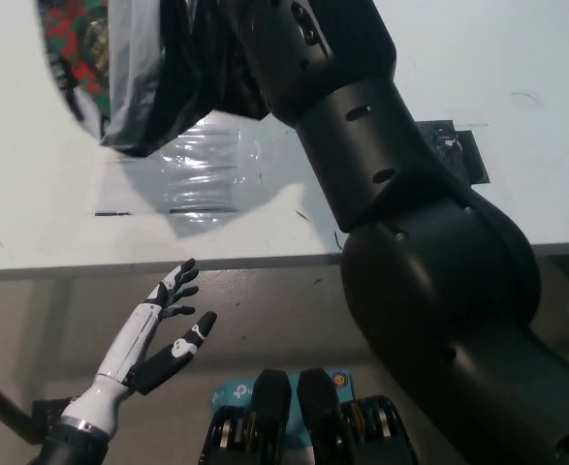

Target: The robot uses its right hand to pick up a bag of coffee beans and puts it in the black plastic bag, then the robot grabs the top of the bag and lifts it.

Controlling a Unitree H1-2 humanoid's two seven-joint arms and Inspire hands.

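Left hand (158, 334) is the only hand I can actually see here: white with dark fingertips, hanging in front of the near edge of the table (42, 213) at the lower left, fingers spread apart and holding nothing. It's not touching anything, just sitting below the table edge.

Right arm (400, 252) is one big black limb coming up from the bottom right and reaching across the table toward the far left corner. Its hand is out of sight past the top of the frame or behind the bag, so can't tell what the fingers are doing.

One black plastic bag (163, 73) hangs at the top left, off the table surface as far as I can tell, with a shadow under it. A red and green pattern shows on the bag's left side, printed on it.

Also on the table: one clear shiny plastic sheet (202, 179) lying flat below the bag, and one small dark object (456, 150) right beside the arm, too hidden to identify.
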